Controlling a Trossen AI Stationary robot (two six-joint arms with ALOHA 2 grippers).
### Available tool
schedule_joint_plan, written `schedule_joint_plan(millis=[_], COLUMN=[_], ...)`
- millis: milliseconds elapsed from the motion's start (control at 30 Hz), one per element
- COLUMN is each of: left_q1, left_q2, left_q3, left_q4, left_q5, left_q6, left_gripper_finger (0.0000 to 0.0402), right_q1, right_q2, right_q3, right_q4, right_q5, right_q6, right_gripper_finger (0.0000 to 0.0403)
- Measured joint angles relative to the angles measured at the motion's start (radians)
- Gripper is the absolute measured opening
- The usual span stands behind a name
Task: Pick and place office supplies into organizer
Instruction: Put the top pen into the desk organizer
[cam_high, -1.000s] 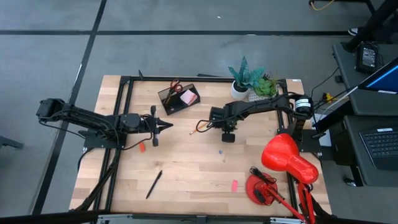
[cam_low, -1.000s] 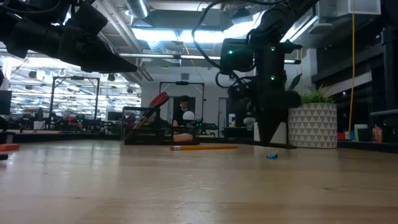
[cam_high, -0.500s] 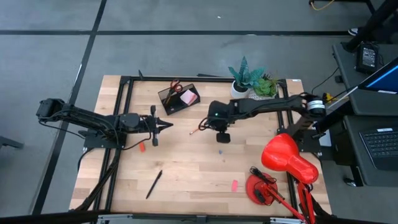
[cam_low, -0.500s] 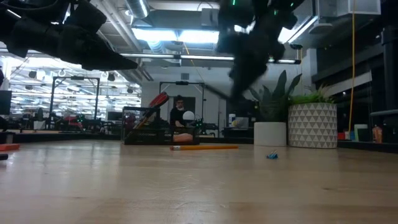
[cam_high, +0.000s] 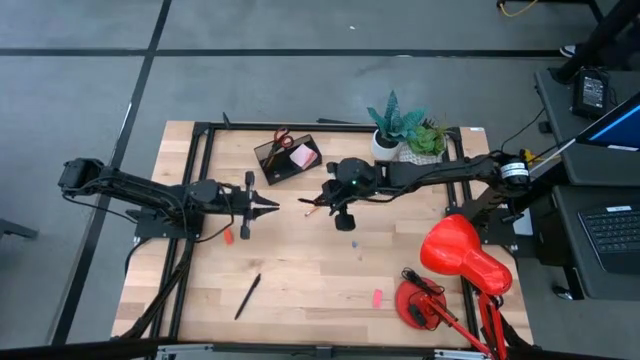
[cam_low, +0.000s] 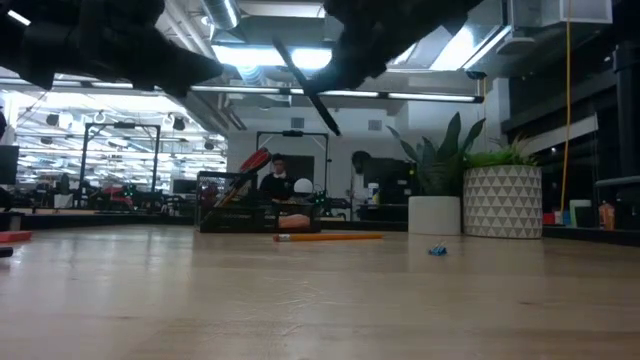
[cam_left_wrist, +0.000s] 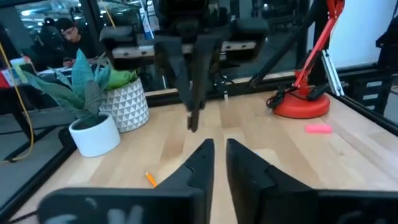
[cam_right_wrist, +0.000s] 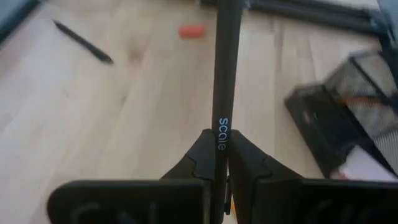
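Right gripper (cam_right_wrist: 217, 163) clamped on a black pen (cam_right_wrist: 226, 68), aloft just beside the organizer (cam_high: 287, 157). Left gripper (cam_left_wrist: 219, 163) slightly parted, empty, near the organizer's other side. Orange pencil (cam_low: 328, 237) flat on the table (cam_high: 300, 270) beneath.

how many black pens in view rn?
2. One black pen is clamped in the right end effector above the table's middle; the other pen lies on the table's front left. More may be hidden in the organizer.
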Motion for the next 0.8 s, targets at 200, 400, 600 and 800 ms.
schedule_joint_plan(millis=[200, 400, 600, 800], left_q1=[-0.002, -0.002, -0.002, -0.002], left_q2=[0.000, 0.003, 0.056, 0.159], left_q3=[0.000, 0.000, 0.017, 0.094], left_q4=[0.062, 0.154, 0.219, 0.219], left_q5=[0.000, 0.001, 0.001, 0.002], left_q6=[-0.027, -0.036, -0.050, -0.021], left_gripper_finger=[0.0090, 0.0133, 0.0145, 0.0145], right_q1=[0.018, 0.021, 0.021, 0.021], right_q2=[0.000, 0.000, 0.000, 0.000], right_q3=[0.000, 0.000, 0.000, 0.000], right_q4=[0.107, 0.153, 0.186, 0.199], right_q5=[-0.032, -0.032, -0.032, -0.032], right_q6=[-0.040, -0.047, -0.048, -0.063], right_gripper_finger=[0.0020, 0.0020, 0.0020, 0.0020])
